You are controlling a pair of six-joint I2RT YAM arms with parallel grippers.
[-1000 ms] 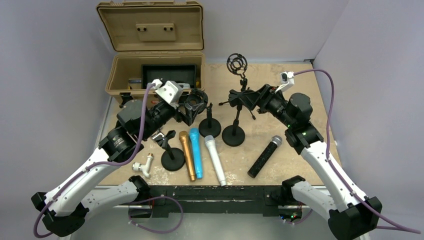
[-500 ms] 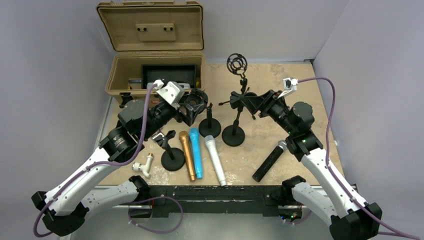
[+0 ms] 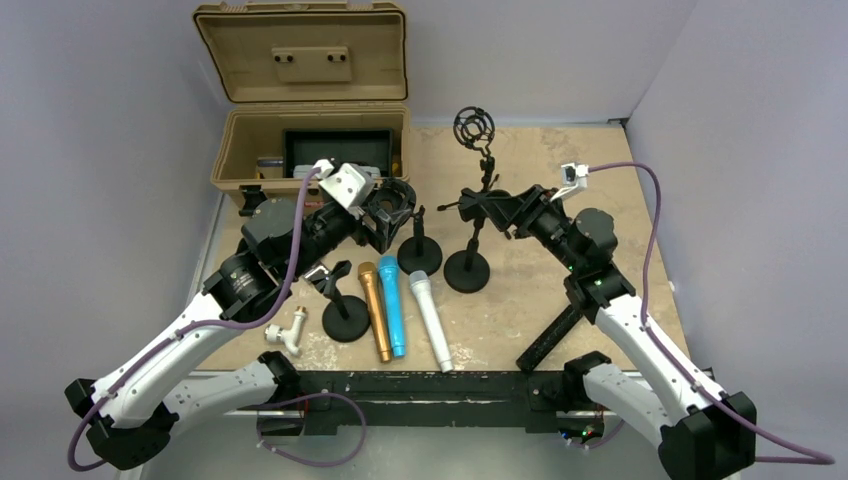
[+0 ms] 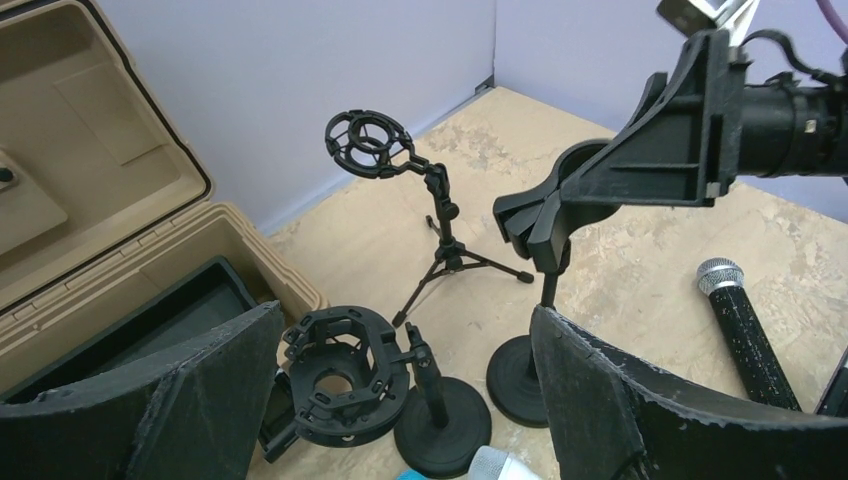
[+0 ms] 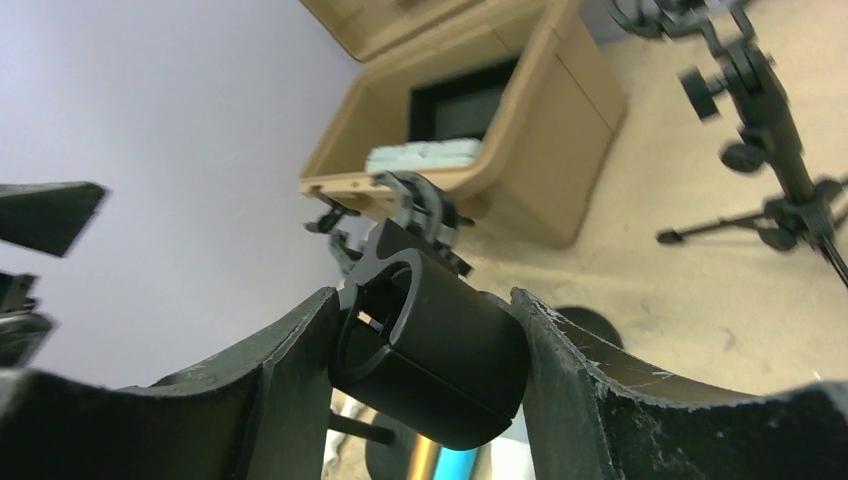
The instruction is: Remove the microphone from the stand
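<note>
Case (image 3: 245, 148) behind stand (image 3: 467, 270), microphones (image 3: 392, 308) front-left

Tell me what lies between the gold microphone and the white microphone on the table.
The blue microphone lies between the gold microphone and the white microphone, seen in the top view.

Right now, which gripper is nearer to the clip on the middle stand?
Right: the right gripper has its jaws around the clip; the left gripper is apart, to its left.
</note>
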